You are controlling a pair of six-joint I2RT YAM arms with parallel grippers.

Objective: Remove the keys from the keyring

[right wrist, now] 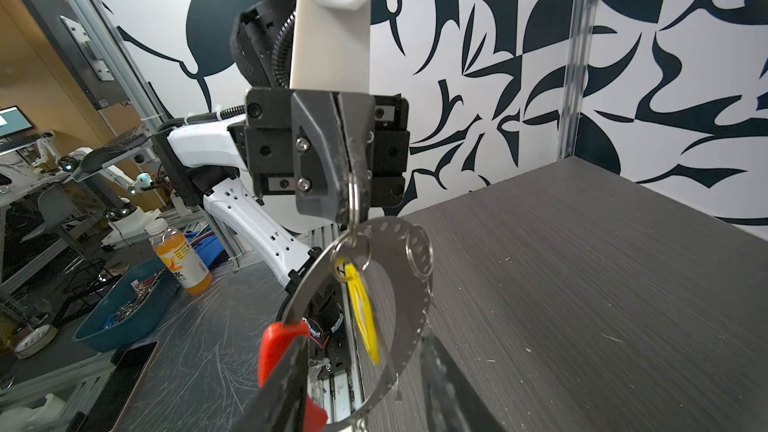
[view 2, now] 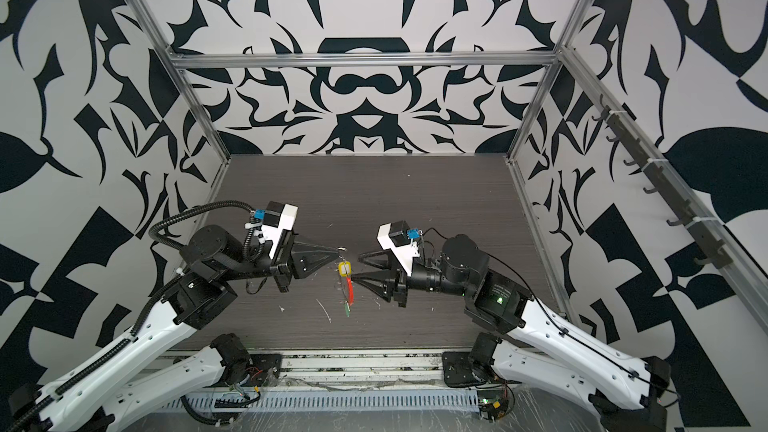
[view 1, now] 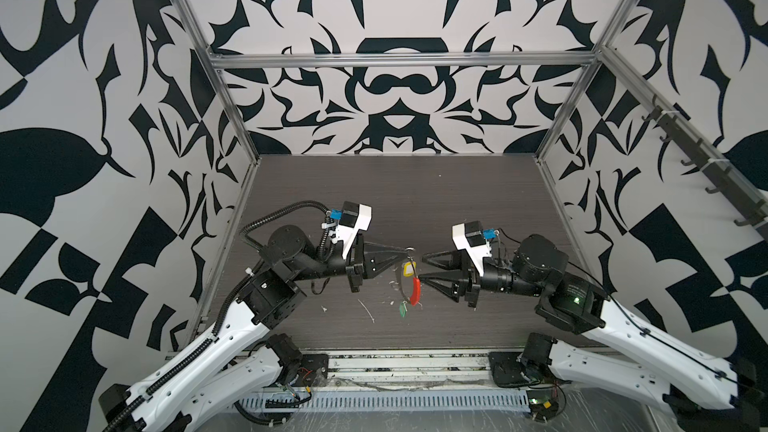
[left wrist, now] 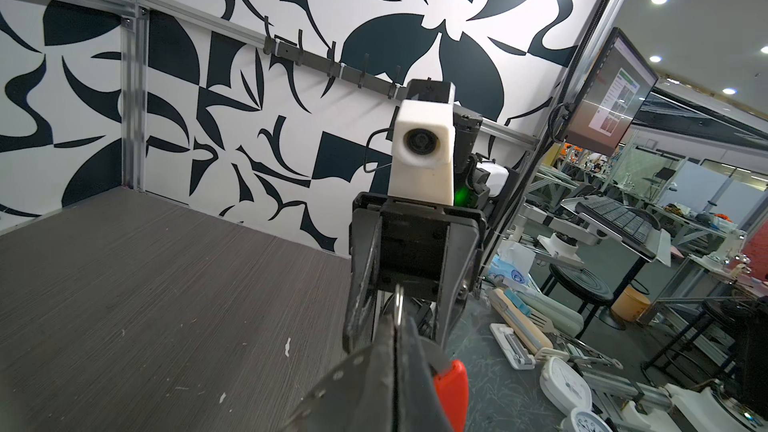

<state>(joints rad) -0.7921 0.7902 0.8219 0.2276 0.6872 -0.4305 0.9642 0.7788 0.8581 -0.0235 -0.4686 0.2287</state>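
Observation:
The keyring (right wrist: 409,284), a silver loop with a red sleeve (view 1: 414,290), hangs above the dark table (view 1: 415,201) in both top views. My left gripper (view 1: 409,249) is shut on a small split ring (right wrist: 353,201) at the loop's top. Below that ring dangles the yellow-tagged key (right wrist: 362,313), whose tag (view 2: 345,270) also faces the top views. The green-tagged key (view 1: 402,310) hangs lowest. My right gripper (view 1: 422,268) is open, its jaws either side of the loop (right wrist: 365,401). One of its fingers (right wrist: 286,388) lies against the red sleeve (right wrist: 276,347). The key blades are not clearly visible.
White scraps (view 1: 368,311) lie on the table under the keyring. A dark hook rail (view 1: 706,160) runs along the right wall, and aluminium posts frame the table. Off the table's front are a blue bin (right wrist: 124,309) and an orange bottle (right wrist: 183,259).

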